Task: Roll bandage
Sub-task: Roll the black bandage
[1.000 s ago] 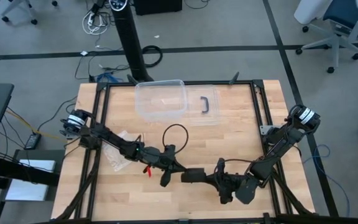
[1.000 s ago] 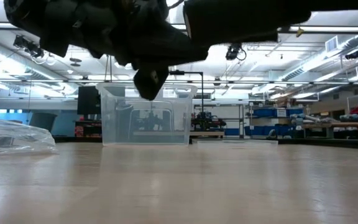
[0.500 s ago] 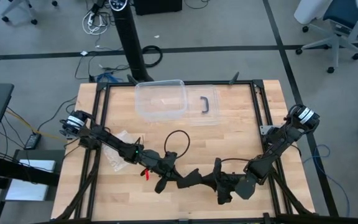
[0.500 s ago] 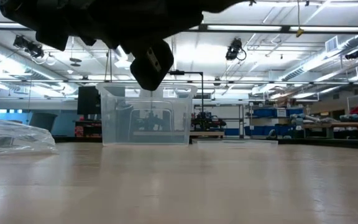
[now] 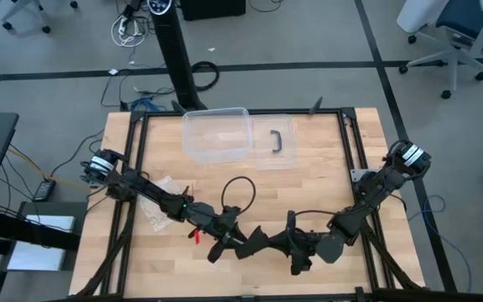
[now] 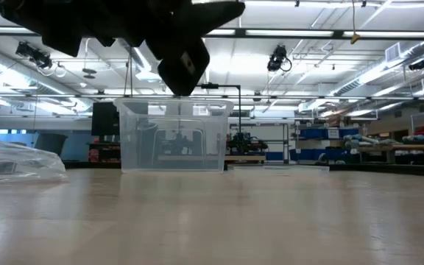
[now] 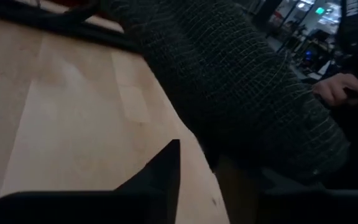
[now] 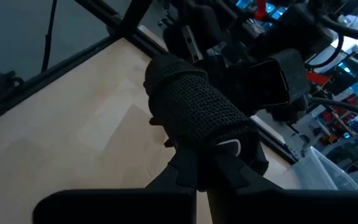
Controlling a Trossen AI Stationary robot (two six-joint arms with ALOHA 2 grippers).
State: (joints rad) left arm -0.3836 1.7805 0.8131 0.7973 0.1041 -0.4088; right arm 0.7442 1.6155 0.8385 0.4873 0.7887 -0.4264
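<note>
**Two grippers meeting over the front of the tabletop, bandage already rolled**

Two arms are converging low over the front edge of the tabletop [image 5: 325, 180], their ends nearly touching. The right gripper [image 8: 205, 163] is holding the bandage [image 8: 197, 109], its jaws clamped together on the near end of the roll. The bandage is showing as a short, fat black cylinder of crinkled fabric, carried in the air above the wood rather than lying on it. The left gripper [image 5: 240, 243] is sitting just beside the far end of that roll; its wrist camera is filled by the textured black fabric at close range. Its jaws are slightly parted, not clamped on the roll.

Judging by the compact cylinder and the absence of any loose strip trailing on the wood, the winding is looking largely done. What is remaining, in my assessment, is securing the tail and setting the roll down. A clear plastic box [image 5: 216, 134] is standing at the back and a crinkly clear bag [image 5: 159, 205] is lying at the left, neither yet involved.
</note>
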